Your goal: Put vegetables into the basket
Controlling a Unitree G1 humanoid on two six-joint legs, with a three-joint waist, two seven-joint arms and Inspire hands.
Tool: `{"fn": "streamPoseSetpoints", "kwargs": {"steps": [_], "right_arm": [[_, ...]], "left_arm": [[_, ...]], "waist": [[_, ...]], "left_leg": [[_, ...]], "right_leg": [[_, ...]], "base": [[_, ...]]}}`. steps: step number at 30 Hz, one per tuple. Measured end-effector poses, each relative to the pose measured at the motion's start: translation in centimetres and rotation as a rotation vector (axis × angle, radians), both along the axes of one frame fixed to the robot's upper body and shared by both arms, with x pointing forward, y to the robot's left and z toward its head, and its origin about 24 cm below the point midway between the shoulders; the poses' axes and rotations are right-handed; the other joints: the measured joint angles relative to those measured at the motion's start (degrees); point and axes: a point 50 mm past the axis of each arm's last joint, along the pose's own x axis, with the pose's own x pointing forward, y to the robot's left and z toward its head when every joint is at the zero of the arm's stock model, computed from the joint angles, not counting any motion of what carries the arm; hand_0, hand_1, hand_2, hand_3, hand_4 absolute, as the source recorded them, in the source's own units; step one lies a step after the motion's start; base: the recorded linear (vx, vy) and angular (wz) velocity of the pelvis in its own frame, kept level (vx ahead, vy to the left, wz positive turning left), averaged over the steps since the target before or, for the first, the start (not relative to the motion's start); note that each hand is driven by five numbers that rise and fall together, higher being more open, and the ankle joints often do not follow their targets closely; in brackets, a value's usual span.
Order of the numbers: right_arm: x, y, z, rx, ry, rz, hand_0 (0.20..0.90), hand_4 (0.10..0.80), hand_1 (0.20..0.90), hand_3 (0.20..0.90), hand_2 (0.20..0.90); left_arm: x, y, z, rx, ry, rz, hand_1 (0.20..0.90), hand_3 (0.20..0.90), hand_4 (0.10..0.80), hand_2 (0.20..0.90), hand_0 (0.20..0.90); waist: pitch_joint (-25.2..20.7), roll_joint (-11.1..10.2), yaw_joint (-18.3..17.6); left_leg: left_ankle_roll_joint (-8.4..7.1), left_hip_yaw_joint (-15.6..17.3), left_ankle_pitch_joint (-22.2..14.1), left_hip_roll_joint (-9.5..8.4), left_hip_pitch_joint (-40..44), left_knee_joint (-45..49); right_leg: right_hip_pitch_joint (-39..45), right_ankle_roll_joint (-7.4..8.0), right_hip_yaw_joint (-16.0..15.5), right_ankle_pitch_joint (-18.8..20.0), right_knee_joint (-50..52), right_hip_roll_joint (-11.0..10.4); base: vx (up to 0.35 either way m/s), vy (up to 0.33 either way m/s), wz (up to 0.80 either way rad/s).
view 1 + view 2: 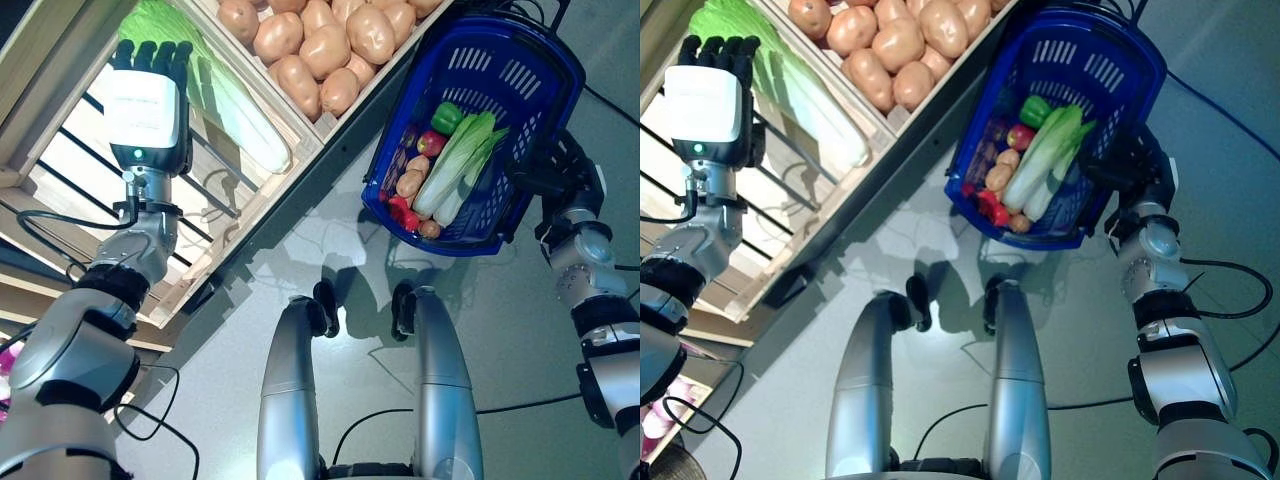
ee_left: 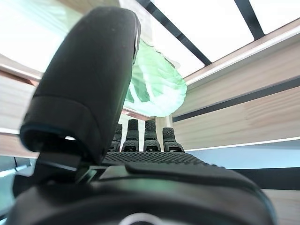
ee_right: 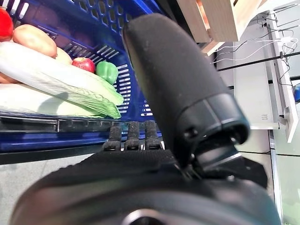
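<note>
The blue plastic basket (image 1: 545,75) stands on the floor at the upper right. In it lie two long pale-green cabbages (image 1: 455,165), a green pepper (image 1: 446,117), a red apple-like fruit (image 1: 431,143), potatoes (image 1: 409,184) and a red pepper (image 1: 402,212). My left hand (image 1: 150,95) is open, fingers straight, over the wooden stand beside a long green-and-white cabbage (image 1: 215,85), which also shows past the fingers in the left wrist view (image 2: 154,82). My right hand (image 1: 560,165) is open beside the basket's rim (image 3: 56,126).
The wooden stand (image 1: 300,135) runs diagonally across the upper left, with a crate of potatoes (image 1: 320,45) beside the cabbage crate. Grey floor (image 1: 330,250) lies between the stand and the basket. A white shelf unit (image 3: 276,79) stands beyond the basket.
</note>
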Motion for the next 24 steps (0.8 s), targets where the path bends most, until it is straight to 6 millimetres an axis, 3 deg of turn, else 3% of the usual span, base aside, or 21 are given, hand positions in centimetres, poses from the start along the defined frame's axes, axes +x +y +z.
{"fn": "streamPoseSetpoints", "kwargs": {"steps": [7, 18, 24], "right_arm": [[0.0, 0.0, 0.0, 0.0, 0.0, 0.0, 0.9, 0.8, 0.9, 0.9, 0.9], [0.0, -0.1, -0.3, 0.025, 0.008, -0.005, 0.9, 0.8, 0.9, 0.9, 0.9], [0.1, -0.2, 0.1, 0.021, -0.01, -0.011, 0.9, 0.8, 0.9, 0.9, 0.9]], "left_arm": [[0.1, -0.3, -0.1, 0.015, 0.017, -0.023, 0.9, 0.9, 0.8, 0.9, 0.9], [0.5, -2.0, -1.4, 0.198, 0.143, -0.105, 0.9, 0.9, 0.8, 0.9, 0.9], [0.9, -2.7, -0.6, 0.287, 0.146, -0.126, 0.9, 0.9, 0.8, 0.9, 0.9]], "waist": [[0.0, -0.1, -0.1], [0.0, -0.3, -0.4], [0.0, -0.3, -0.3]], "left_leg": [[0.05, 0.0, 0.0, 0.0, 0.0, 0.1], [0.23, 0.1, -0.1, 0.1, -0.4, 0.0], [0.4, 0.3, -0.2, 0.6, -1.6, 0.5]], "right_leg": [[0.1, 0.1, 0.0, 0.1, 0.0, 0.0], [-0.4, 0.22, 0.1, 0.1, -0.3, 0.1], [-1.6, 0.54, 0.5, 0.4, -0.4, 0.9]], "base": [[0.0, 0.0, 0.0], [0.0, 0.0, 0.0], [-0.006, 0.017, -0.04]]}}
